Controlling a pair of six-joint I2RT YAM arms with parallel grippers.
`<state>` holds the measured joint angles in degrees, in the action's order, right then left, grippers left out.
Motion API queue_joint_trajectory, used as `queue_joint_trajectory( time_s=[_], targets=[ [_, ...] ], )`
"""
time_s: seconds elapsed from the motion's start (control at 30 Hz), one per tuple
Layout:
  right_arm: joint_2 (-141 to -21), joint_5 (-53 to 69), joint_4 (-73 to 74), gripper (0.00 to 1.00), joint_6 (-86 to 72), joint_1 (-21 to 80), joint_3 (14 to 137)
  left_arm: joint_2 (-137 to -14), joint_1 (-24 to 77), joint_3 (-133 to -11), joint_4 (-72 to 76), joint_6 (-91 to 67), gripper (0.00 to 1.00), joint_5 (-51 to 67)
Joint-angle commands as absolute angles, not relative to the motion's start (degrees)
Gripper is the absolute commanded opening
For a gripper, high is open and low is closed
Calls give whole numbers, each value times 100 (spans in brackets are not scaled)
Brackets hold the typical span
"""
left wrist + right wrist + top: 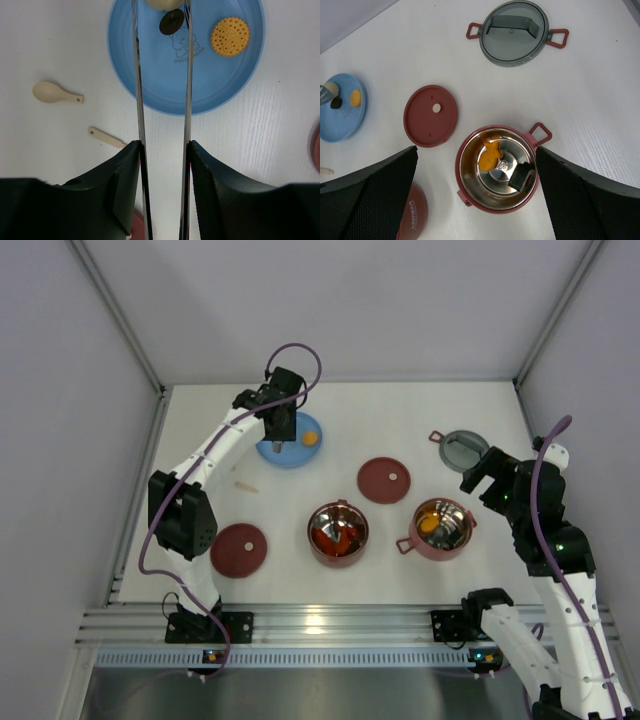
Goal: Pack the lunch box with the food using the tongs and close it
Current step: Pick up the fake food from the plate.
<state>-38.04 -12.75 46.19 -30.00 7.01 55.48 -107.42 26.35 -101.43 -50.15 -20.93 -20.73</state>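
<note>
My left gripper (164, 147) is part open around the silver tongs (138, 100), one blade pressed against each finger. The tong tips reach over the light-blue plate (220, 85), either side of a black piece (171, 22) and a pale beige piece (162, 4). An orange round biscuit (230, 36) lies to their right. My right gripper (476, 150) hangs open above the handled lunch box bowl (465, 187), which holds an orange fish-shaped piece (489, 154) and a black piece (521, 176). The other bowl (338, 532) holds red food.
Two maroon disc lids (384, 480) (239, 549) lie flat on the table. The grey red-handled top lid (464, 449) rests right side up at the back right. A beige spoon (50, 93) and a small beige stick (106, 137) lie left of the plate.
</note>
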Motion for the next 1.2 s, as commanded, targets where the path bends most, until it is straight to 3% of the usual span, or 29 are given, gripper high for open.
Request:
queue_joint_trajectory(
  time_s=[0.0, 0.27, 0.53, 0.87, 1.17],
  targets=[
    [-3788, -1274, 4456, 99, -2918, 650, 5528, -10810, 2602, -10415, -4799, -2039, 48, -2057],
    [-3788, -1275, 4456, 100, -2918, 642, 5493, -10890, 2593, -10415, -4834, -2030, 44, -2022],
    [-3770, -1257, 4447, 99, -2918, 642, 5467, -10899, 2566, -10433, -4878, -2030, 31, -1995],
    [-3744, -1257, 4456, 100, -2918, 642, 5458, -10617, 2575, -10547, -5071, -2030, 6, -1942],
    [-3735, -1222, 4438, 100, -2962, 642, 5432, -10222, 2575, -10582, -5203, -1995, 0, -1925]
  ],
)
